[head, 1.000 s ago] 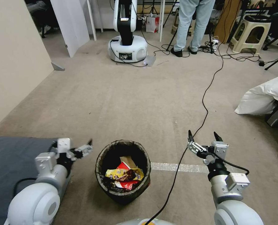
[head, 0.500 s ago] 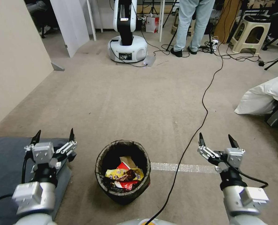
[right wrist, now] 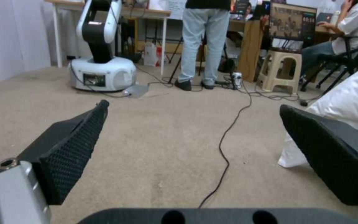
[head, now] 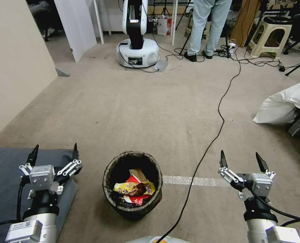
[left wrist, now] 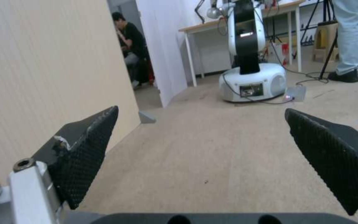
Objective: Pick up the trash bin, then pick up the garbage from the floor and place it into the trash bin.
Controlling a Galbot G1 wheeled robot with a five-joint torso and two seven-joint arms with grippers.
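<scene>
Trash bin (head: 132, 185) on carpet between arms, wrappers (head: 134, 189) inside (floor nearby litter-free). Left claw (head: 53, 156) and right claw (head: 241, 161) spread wide, holding nothing, apparently parked.

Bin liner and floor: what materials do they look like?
Trash bin liner: looks like thin dark plastic film, crinkled and folded over the rim. Floor: beige low-pile carpet, matte with faint brushed streaks, crossed by a glossy strip of tape. The garbage inside looks like shiny printed foil or plastic wrappers plus a tan paper piece.
</scene>
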